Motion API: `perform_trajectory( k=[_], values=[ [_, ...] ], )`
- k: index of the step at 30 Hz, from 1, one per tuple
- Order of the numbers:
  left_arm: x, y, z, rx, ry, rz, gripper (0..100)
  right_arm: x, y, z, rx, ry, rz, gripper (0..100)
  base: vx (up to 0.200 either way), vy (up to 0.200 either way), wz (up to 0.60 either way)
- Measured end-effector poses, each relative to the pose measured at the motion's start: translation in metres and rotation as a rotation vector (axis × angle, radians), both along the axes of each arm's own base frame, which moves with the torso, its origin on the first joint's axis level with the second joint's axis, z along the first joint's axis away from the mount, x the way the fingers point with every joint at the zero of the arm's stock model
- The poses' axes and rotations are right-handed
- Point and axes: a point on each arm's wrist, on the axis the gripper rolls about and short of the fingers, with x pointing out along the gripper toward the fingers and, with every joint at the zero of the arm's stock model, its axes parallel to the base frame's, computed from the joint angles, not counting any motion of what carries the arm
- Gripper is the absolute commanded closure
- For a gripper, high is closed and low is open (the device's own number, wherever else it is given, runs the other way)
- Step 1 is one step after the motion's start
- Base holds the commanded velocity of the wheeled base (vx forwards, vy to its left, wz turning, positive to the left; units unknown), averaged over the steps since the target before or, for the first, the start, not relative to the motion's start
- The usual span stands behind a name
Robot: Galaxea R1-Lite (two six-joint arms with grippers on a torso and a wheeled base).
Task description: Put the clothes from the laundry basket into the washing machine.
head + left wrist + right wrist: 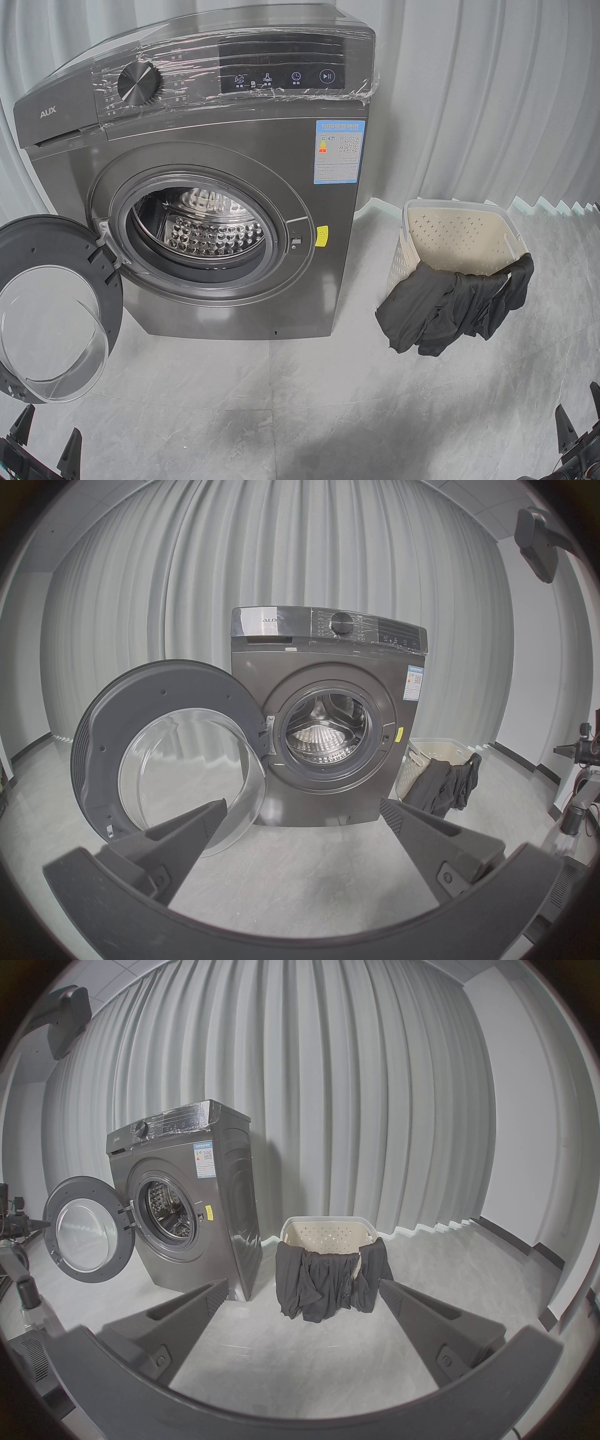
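standing on grey floor [325, 400], washing machine [250, 144], curtain [487, 94]

A pale pleated curtain [487, 94] hangs across the back of the room. The floor [312, 406] is glossy grey marbled tile.

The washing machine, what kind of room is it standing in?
Probably a laundry corner set up in a test room, not a home. A washing machine with its door open stands on a bare floor, a laundry basket with dark clothes over its rim beside it, pale curtains behind.
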Motion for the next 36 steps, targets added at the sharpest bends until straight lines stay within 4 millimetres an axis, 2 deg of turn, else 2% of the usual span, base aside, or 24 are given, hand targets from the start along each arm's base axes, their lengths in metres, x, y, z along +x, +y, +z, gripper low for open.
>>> perform_trajectory(
  k=[36],
  values=[
    [0.0,0.0,0.0,0.0,0.001,0.001,0,0.0,0.0,0.0,0.0,0.0,0.001,0,0.0,-0.2,0.0]
  ],
)
